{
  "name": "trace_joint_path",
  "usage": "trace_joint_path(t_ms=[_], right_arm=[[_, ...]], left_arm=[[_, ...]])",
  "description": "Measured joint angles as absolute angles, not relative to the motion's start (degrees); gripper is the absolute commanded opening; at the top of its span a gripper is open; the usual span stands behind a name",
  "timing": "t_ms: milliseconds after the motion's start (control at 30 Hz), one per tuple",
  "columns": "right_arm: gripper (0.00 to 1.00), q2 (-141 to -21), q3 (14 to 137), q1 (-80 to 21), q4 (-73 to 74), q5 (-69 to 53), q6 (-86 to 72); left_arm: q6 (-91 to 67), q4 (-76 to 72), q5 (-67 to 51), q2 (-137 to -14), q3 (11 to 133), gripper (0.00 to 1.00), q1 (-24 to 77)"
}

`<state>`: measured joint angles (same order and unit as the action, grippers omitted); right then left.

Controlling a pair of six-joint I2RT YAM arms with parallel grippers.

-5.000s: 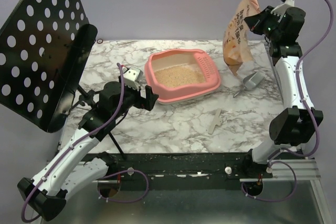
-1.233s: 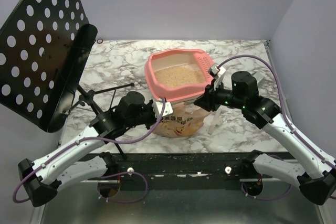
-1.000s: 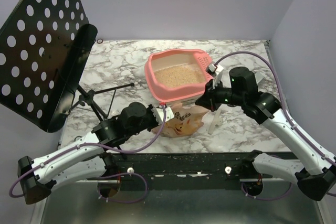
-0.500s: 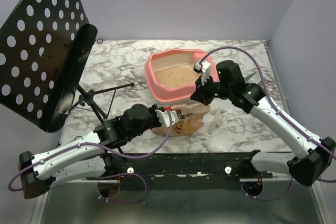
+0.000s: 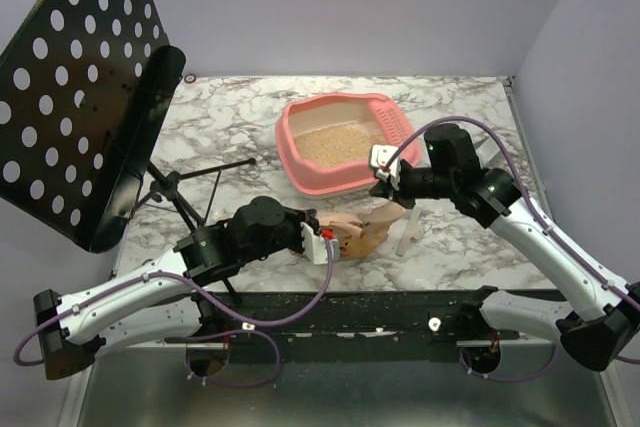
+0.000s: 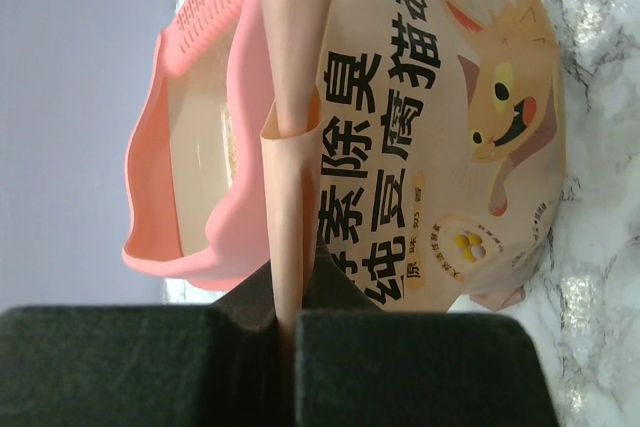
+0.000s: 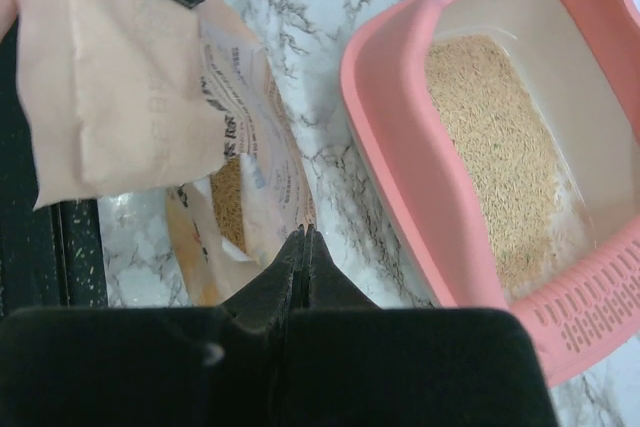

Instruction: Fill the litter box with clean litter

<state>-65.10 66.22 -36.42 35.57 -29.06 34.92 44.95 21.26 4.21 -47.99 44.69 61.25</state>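
Observation:
The pink litter box (image 5: 298,169) stands at the table's middle back, with clean litter (image 5: 335,145) spread over its floor. A tan printed litter bag (image 5: 362,232) lies slumped on the table just in front of it, between my two grippers. My left gripper (image 5: 322,239) is shut on the bag's folded edge (image 6: 290,147). My right gripper (image 7: 307,232) is shut on a thin edge at the bag's other end, beside the box's near wall (image 7: 400,177). More litter (image 7: 230,202) shows inside the bag's open mouth. In the left wrist view the box (image 6: 190,237) stands behind the bag.
A black perforated panel (image 5: 80,97) on a tripod stand (image 5: 195,182) fills the left side. A flat white strip (image 5: 408,232) lies on the marble table (image 5: 240,117) right of the bag. The table's black front edge (image 5: 340,307) is just below the bag.
Both grippers have come down and toward the front edge with the bag. It hung from my right gripper at the table's right back before and now lies lower and flatter.

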Motion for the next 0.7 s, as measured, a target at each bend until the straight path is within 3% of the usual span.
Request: trace_joint_path(t_ms=[700], right_arm=[[0.0, -68.16, 68.31, -36.42, 47.97, -42.7, 53.41]], left_arm=[[50.76, 20.18, -3.84, -38.22, 38.17, 0.0, 61.28]])
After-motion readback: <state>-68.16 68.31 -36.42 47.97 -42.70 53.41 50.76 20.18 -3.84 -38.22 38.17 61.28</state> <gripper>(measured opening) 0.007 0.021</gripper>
